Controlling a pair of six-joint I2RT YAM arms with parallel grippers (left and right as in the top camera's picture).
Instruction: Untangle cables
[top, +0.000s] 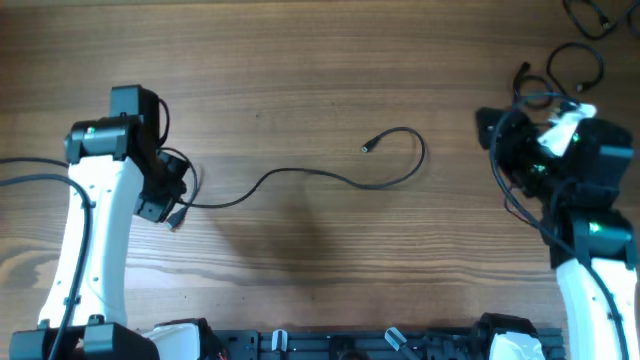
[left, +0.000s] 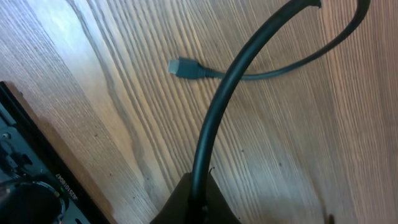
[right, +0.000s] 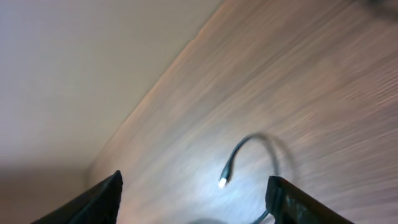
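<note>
One thin black cable (top: 300, 172) lies stretched across the middle of the wooden table, curling at its right end to a small plug (top: 367, 148). My left gripper (top: 172, 210) is shut on the cable's left end. In the left wrist view the cable (left: 214, 112) rises from the shut gripper (left: 200, 202), loops round and ends in a plug (left: 183, 67) lying flat on the wood. My right gripper (top: 486, 130) stands open to the right of the curl, holding nothing. In the right wrist view, the curled end (right: 239, 149) and its bright plug tip (right: 222, 182) lie ahead between the spread fingers (right: 102, 199).
More black cables lie in loose coils at the table's far right corner (top: 575, 65) and at the top edge (top: 590, 15). A black rail (top: 350, 345) runs along the near edge between the arm bases. The right wrist view is blurred.
</note>
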